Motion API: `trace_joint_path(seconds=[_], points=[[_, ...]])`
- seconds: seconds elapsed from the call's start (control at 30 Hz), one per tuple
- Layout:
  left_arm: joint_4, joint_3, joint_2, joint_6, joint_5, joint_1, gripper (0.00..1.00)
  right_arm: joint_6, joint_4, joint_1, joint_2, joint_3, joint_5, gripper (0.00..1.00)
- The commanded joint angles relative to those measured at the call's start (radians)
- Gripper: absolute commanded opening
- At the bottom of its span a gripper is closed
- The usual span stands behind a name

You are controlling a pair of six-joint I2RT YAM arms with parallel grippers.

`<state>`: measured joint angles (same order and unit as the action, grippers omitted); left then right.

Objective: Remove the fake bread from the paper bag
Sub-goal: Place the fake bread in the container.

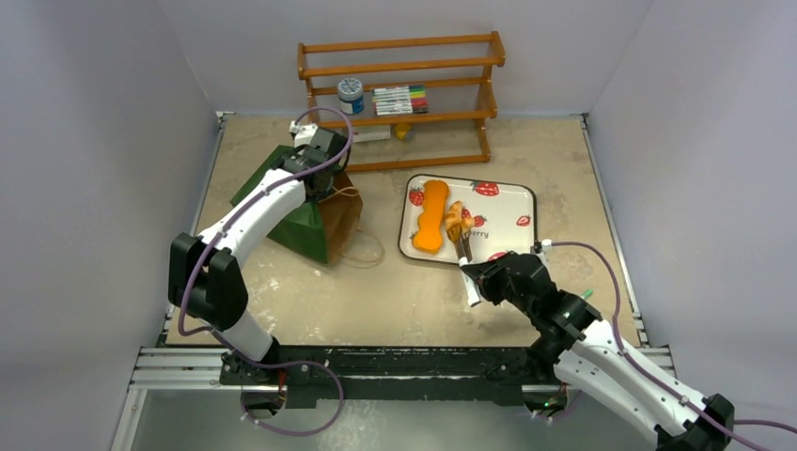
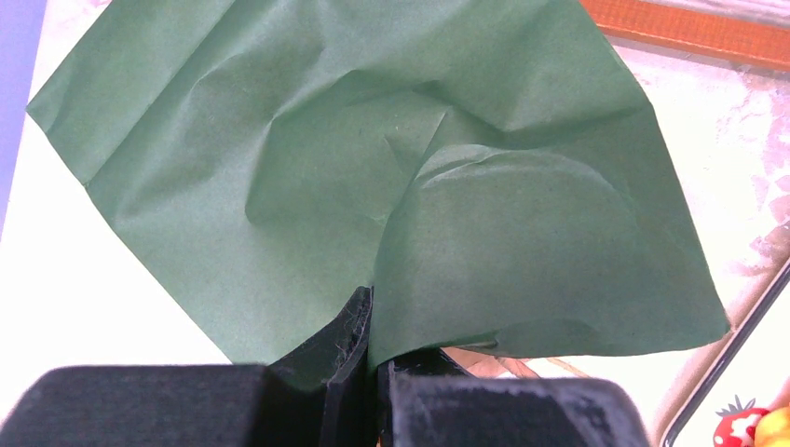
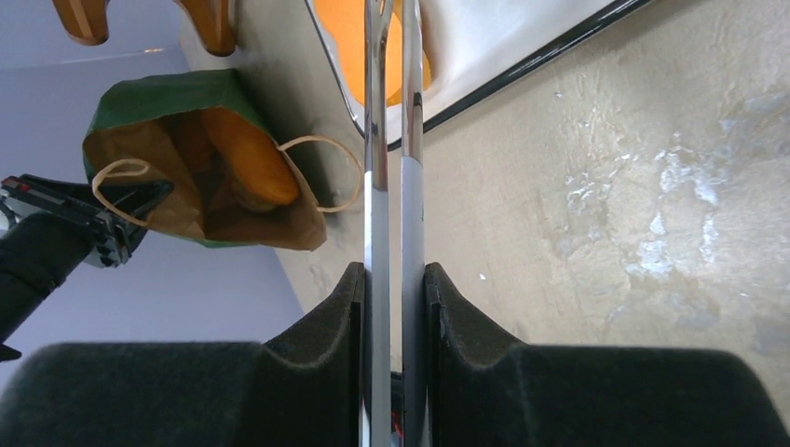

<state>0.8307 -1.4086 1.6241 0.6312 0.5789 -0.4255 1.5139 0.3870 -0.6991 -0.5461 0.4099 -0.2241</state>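
Observation:
The dark green paper bag (image 1: 305,221) lies on its side at the left, its brown mouth facing right. My left gripper (image 1: 324,183) is shut on its upper edge; the left wrist view shows green paper (image 2: 373,186) pinched between the fingers (image 2: 354,335). A tan loaf (image 3: 251,158) lies inside the bag (image 3: 140,102). The long orange piece (image 1: 430,218) and the golden croissant (image 1: 455,221) lie on the tray. My right gripper (image 1: 470,277) is shut on metal tongs (image 3: 393,140), whose tips reach the croissant. The other breads are hidden.
The white strawberry tray (image 1: 512,202) sits right of centre. A wooden rack (image 1: 404,94) at the back holds a jar (image 1: 351,94) and markers (image 1: 399,99). The bag's string handles (image 1: 362,249) trail on the table.

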Motion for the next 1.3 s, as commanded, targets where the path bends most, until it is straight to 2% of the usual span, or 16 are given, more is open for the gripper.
trace_joint_path(seconds=[0.0, 0.17, 0.5, 0.93, 1.27], points=[[-0.022, 0.012, -0.047, -0.011, -0.018, 0.006, 0.0, 0.082, -0.124, 0.005, -0.047, -0.029, 0.035, 0.0], [-0.024, 0.017, -0.058, -0.011, -0.019, 0.007, 0.0, 0.119, -0.194, 0.006, -0.086, -0.064, 0.054, 0.0], [-0.018, 0.014, -0.065, -0.009, -0.015, 0.007, 0.0, 0.147, -0.245, 0.006, -0.041, -0.061, 0.02, 0.0], [-0.01, 0.014, -0.063, -0.011, -0.01, 0.006, 0.0, 0.118, -0.32, 0.009, -0.048, -0.051, -0.109, 0.0], [-0.019, 0.014, -0.043, -0.014, -0.015, 0.006, 0.0, 0.017, -0.529, 0.139, -0.196, -0.053, 0.023, 0.01]])
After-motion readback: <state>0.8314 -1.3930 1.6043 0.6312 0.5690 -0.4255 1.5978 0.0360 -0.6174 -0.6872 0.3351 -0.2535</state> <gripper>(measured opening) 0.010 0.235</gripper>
